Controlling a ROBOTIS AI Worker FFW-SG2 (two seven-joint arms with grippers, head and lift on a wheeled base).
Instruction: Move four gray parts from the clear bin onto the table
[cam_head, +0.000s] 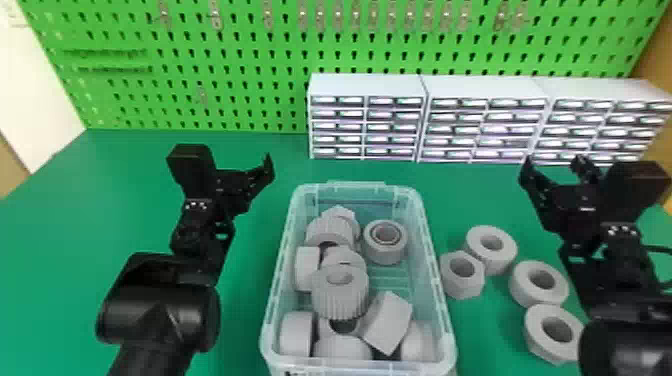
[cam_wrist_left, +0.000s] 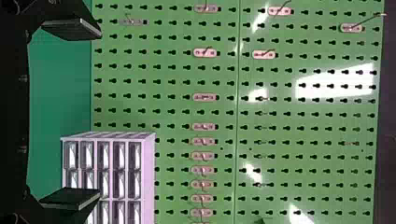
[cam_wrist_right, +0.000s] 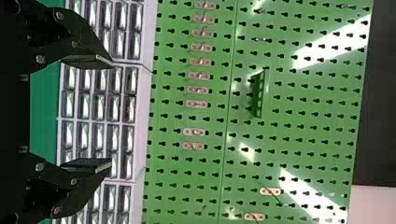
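While left end effector (cam_head: 244, 178) gapes (wide), right one (cam_head: 554, 166) is only partly open.

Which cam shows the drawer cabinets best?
Head view: all three drawer cabinets stand side by side, fronts nearly unblocked. Left wrist view catches part of one, sideways, partly behind the left tool. Right wrist view gives the middle one plus parts of its neighbours, also sideways, the right tool overlapping them.

This looks like a workshop: a green pegboard (cam_head: 243, 82) set with metal hooks (cam_head: 216, 21) stands at 12 o'clock, behind a green worktop (cam_head: 55, 220), and three white cabinets (cam_head: 370, 86) with rows of little drawers (cam_head: 337, 114) line the back edge toward 1 o'clock.
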